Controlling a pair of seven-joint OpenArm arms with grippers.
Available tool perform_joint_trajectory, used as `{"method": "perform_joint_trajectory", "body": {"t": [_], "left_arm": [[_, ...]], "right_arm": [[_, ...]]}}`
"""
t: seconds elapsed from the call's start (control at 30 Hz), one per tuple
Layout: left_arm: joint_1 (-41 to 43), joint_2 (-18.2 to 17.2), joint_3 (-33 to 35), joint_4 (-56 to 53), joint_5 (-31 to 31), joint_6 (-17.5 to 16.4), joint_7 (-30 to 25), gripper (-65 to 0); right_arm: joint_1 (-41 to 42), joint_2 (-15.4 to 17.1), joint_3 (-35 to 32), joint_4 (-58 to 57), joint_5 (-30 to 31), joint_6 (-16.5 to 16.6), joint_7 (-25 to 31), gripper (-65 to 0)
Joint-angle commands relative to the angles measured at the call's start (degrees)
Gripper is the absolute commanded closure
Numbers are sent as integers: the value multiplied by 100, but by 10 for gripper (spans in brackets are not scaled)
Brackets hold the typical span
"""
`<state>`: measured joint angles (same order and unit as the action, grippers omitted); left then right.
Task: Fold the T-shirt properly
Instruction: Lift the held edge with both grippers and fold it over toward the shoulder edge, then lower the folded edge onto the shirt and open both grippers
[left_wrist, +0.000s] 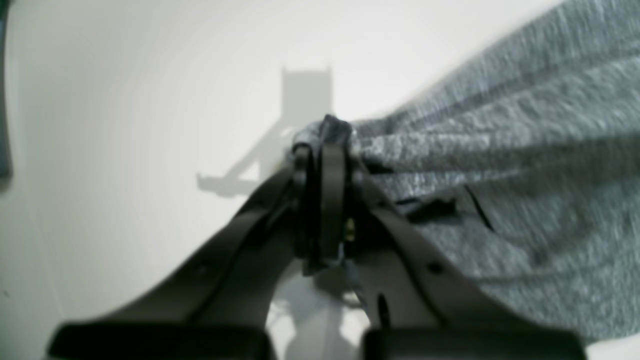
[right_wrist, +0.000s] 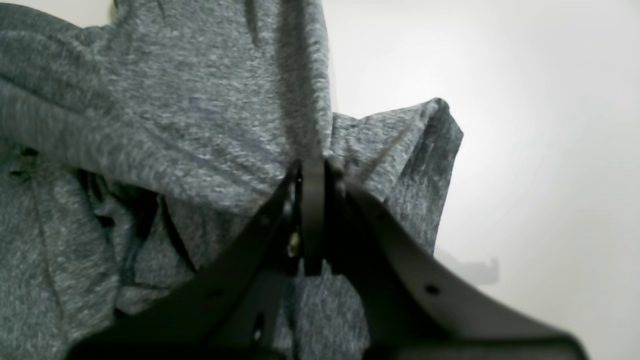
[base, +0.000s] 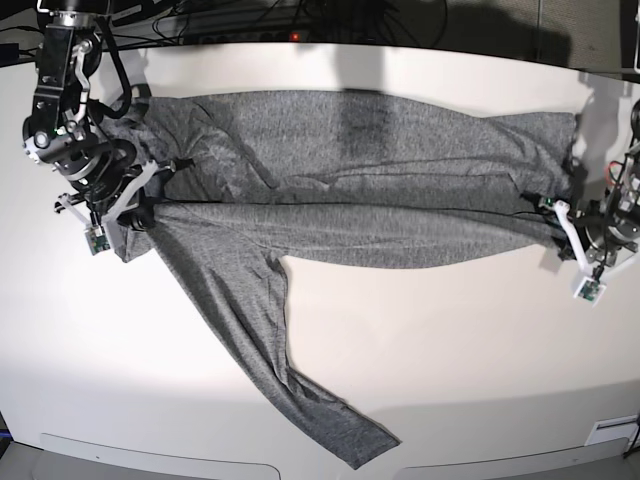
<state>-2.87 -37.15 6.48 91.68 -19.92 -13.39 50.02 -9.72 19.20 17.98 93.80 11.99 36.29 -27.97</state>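
- White table (base: 430, 340): broad and bare around the garment, giving room to spread the cloth flat and drag a fold across it.
- Heather-grey T-shirt (base: 360, 160): long-sleeved, laid lengthwise along the far half of the table and stretched between the two arms; body doubled along a long crease, lower edge folded up toward the middle, probably so the width is halved before any crosswise fold.
- Loose sleeve (base: 270, 360): trailing off the body toward the near edge, flat but unfolded and slightly bent; judged the main part left to tuck in before the fold counts as tidy.
- Right gripper (right_wrist: 312, 167): on the base view's left, at the shoulder end of the shirt; jaws clamped tight on a bunched pinch of grey fabric, cloth fanning away from the tips in taut creases, so clearly gripping the garment and not just resting on it.
- Left gripper (left_wrist: 322, 137): on the base view's right, at the hem end; likewise closed on a small wad of fabric poking out past the tips, cloth drawn away in tension lines.
- Both ends held at once, seemingly to keep the folded edge straight and stop the thin knit from sagging or sliding.
- Shadow of the left gripper (left_wrist: 305, 95): cast on bare table beyond the tips, suggesting that pinch is raised well off the surface.
- Risk as judged: thin fabric slipping from such a small pinch, or the crease skewing under uneven pull.
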Motion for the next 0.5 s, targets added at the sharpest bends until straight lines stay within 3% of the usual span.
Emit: {"method": "perform_joint_trajectory", "body": {"t": [0.0,0.17,0.47], "left_arm": [[-52,-116,-57,131,125,166,-50,0],[153,-186,-57,133,474,442,-48,0],[426,-289,-57,133,490,444,13,0]], "right_arm": [[44,79,39,109,28,-9,138,0],[-48,79,39,109,28,-9,131,0],[-337,72,39,109,28,-9,138,0]]}}
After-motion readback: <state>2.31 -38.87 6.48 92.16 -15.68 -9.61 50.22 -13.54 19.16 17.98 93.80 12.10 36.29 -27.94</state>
